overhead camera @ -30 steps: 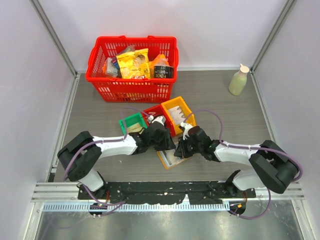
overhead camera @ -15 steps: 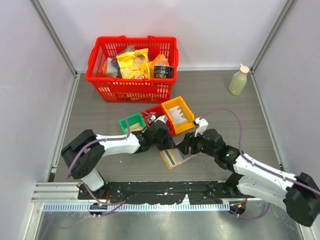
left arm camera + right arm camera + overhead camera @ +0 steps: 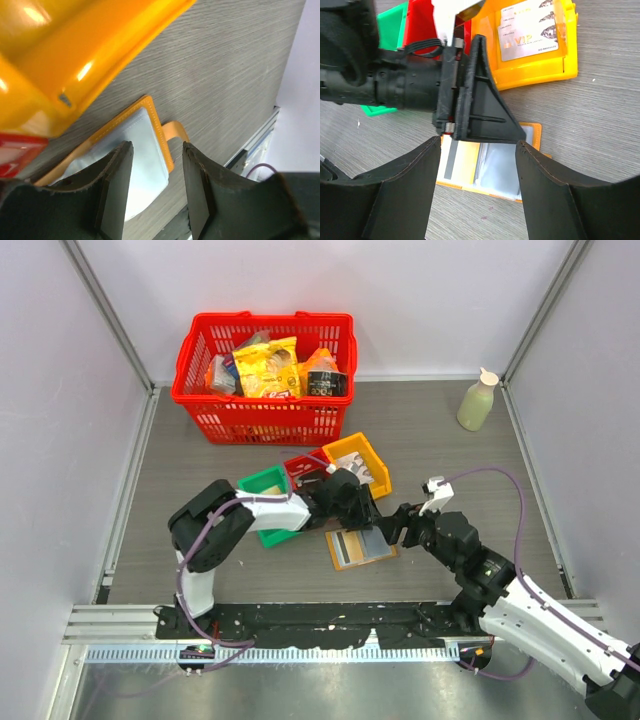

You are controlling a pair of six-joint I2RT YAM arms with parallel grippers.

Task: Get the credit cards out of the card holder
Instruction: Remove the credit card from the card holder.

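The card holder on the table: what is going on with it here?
Two robot arms are emptying the card holder, which lies open on the table. The left gripper hovers open just over its clear sleeves, beside the yellow bin. The right gripper, also open and empty, faces it from the other side. Some pale cards lie in the yellow bin; one striped card seems to sit in the holder.

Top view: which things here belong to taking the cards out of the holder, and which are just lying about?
For the job:
card holder
cards, some already in the yellow bin

Lying about:
red basket of snacks
bottle
green bin
red bin
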